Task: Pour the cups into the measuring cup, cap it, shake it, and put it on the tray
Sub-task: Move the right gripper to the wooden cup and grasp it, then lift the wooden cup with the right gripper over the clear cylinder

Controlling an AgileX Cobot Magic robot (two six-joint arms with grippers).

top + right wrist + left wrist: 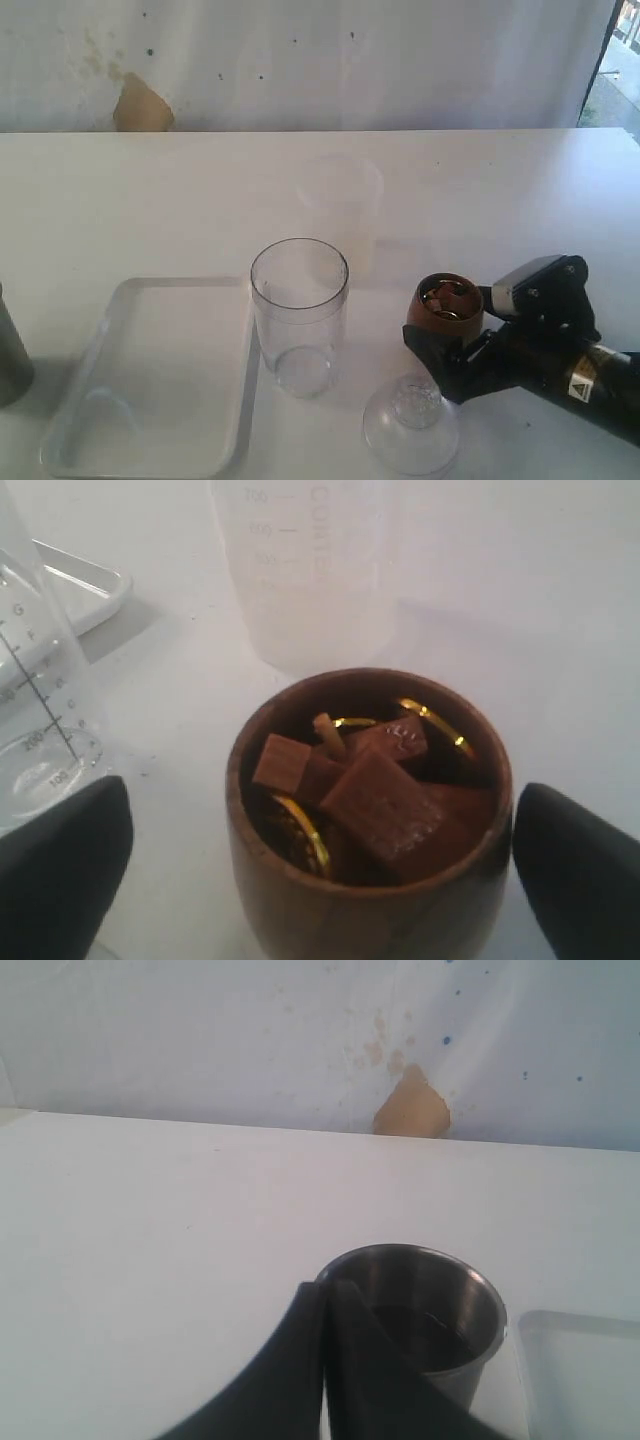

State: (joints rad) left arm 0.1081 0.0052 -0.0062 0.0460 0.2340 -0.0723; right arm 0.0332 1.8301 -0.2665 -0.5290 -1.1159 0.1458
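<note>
The brown wooden cup (445, 303) stands right of the measuring cup (300, 315) and holds brown blocks and gold rings. My right gripper (450, 322) is open around it, with a finger on each side of the cup (370, 810); one pad (580, 875) is almost against the wall and the other (60, 865) stands apart. The steel tumbler (10, 350) is at the far left edge. In the left wrist view my left gripper (325, 1295) is shut and empty, its tips just in front of the tumbler (440, 1315). The clear measuring cup (30, 680) is upright and uncapped. The white tray (150, 385) lies to its left.
A clear dome cap (410, 425) lies on the table in front of the wooden cup. A frosted translucent cup (345, 210) stands behind the measuring cup, also close beyond the wooden cup (310, 570). The tray corner (580, 1360) lies beside the tumbler.
</note>
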